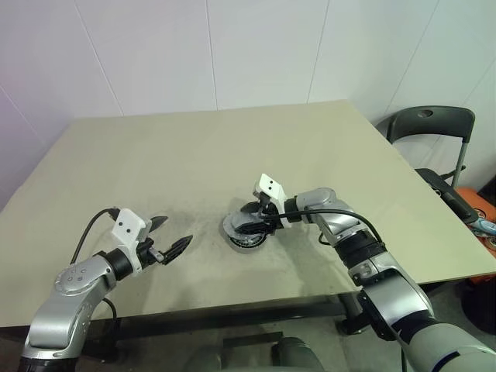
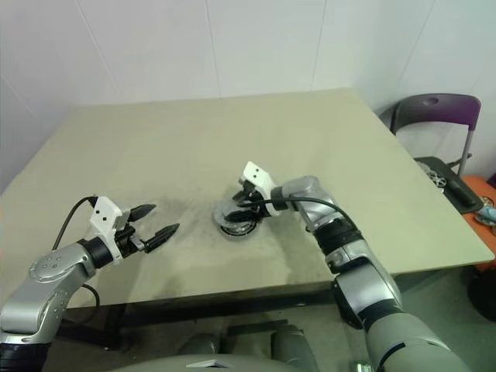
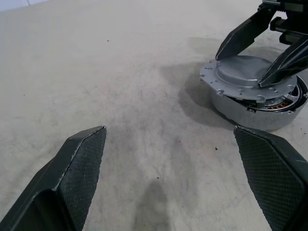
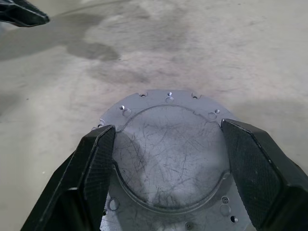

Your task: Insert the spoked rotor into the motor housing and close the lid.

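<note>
Resting mid-desk (image 1: 194, 155), the housing (image 1: 246, 236) carries the lid (image 1: 242, 223); the right gripper (image 1: 256, 217) straddles it, the left gripper (image 1: 167, 236) hangs spread and empty nearby. Left wrist: grey lid sits askew, copper windings showing beneath. Right wrist: textured black fingers (image 4: 94, 163) flank the scratched raised disc; contact unclear.
</note>
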You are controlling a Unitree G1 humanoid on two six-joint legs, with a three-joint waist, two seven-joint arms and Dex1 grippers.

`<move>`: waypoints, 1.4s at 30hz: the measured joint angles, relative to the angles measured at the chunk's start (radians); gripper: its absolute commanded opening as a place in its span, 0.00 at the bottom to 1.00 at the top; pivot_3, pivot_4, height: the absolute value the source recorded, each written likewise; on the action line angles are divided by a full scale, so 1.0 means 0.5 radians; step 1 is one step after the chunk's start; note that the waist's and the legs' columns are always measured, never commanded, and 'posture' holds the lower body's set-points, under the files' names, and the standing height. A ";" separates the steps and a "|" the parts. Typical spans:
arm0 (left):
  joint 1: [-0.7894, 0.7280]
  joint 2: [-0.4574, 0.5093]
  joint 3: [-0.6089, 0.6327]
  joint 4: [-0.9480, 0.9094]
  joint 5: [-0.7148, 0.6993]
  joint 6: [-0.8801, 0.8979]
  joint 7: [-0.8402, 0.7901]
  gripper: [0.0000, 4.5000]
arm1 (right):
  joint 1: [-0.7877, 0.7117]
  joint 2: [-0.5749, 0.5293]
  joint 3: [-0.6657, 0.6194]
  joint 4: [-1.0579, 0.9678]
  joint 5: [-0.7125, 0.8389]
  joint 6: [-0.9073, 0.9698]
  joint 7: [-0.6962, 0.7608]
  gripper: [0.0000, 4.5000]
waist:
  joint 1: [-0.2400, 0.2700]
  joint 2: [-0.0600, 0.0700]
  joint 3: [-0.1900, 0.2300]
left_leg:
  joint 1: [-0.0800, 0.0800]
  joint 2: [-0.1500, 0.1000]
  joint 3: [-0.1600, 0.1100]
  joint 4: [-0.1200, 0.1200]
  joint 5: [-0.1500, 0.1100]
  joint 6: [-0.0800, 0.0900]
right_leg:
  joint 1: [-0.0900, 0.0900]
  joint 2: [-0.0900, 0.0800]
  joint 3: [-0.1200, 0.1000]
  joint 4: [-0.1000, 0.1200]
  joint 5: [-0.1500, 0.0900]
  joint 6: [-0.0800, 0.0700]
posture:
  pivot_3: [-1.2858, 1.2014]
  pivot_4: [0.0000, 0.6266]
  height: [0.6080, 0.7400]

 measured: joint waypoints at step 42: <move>-0.017 -0.002 -0.002 0.000 0.000 -0.005 0.001 1.00 | -0.070 -0.075 0.012 0.238 -0.187 -0.466 0.382 0.70 | 0.003 0.000 0.000 | 0.001 -0.001 0.000 0.006 0.000 0.000 | 0.000 -0.001 0.000 0.008 0.000 0.000 | 0.52 0.00 1.00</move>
